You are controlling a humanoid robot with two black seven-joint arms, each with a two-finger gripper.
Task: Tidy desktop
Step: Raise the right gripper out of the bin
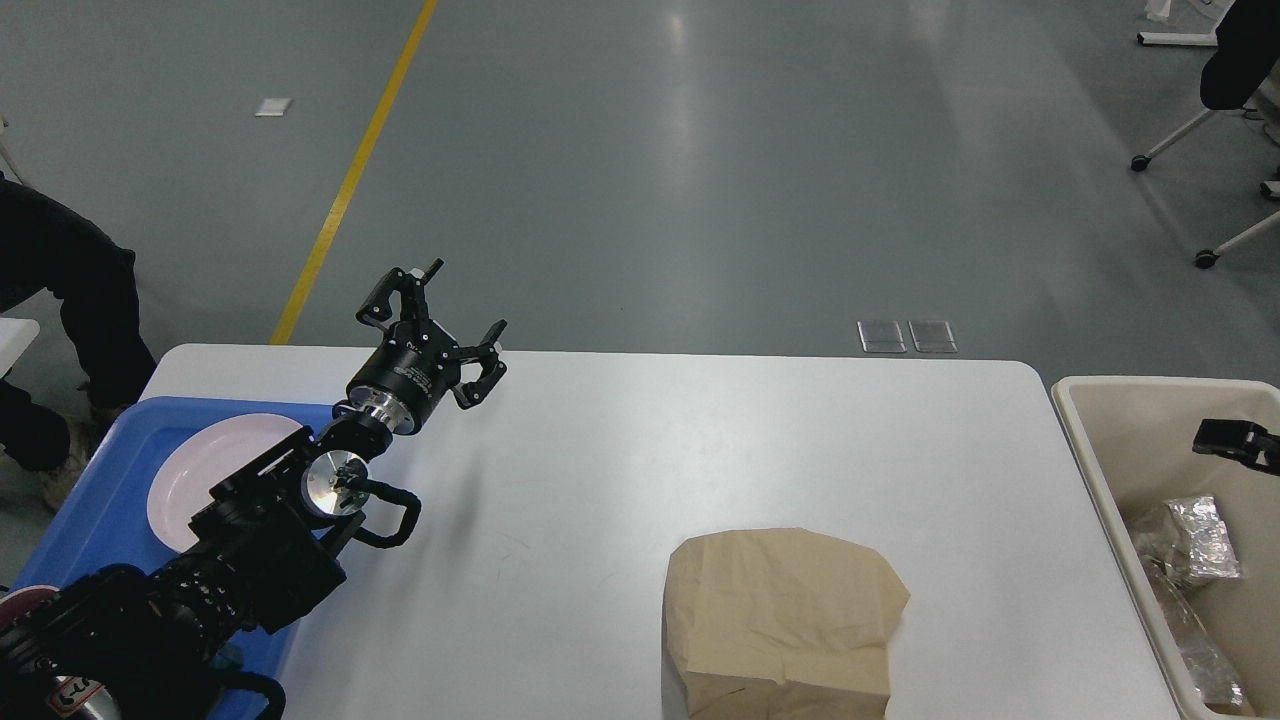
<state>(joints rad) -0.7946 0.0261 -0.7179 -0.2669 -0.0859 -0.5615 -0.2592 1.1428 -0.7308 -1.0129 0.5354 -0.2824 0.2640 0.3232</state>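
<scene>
The brown paper bag (785,625) is getting cut off at 6 o'clock. The desktop (640,450) is filling mid-frame, long axis running 9 to 3. Left gripper (450,320) is hanging spread, empty. Right gripper (1235,440) is barely peeking in at 3 over the beige bin (1100,470), can't tell its state.

Left arm (250,540): matte black, blocky segmented links. Polished silver disc cap (330,478) on the wrist joint, with a black looped cable (385,515) just beside it. Black cylindrical wrist housing (405,375) with a chrome ring at its base and small white lettering, too small to read. Left black two-finger gripper (440,320): skeletal linkage fingers. Red-and-white marking near the bottom-left edge. Right gripper (1235,440): only a black tip shows at the right edge.
</scene>
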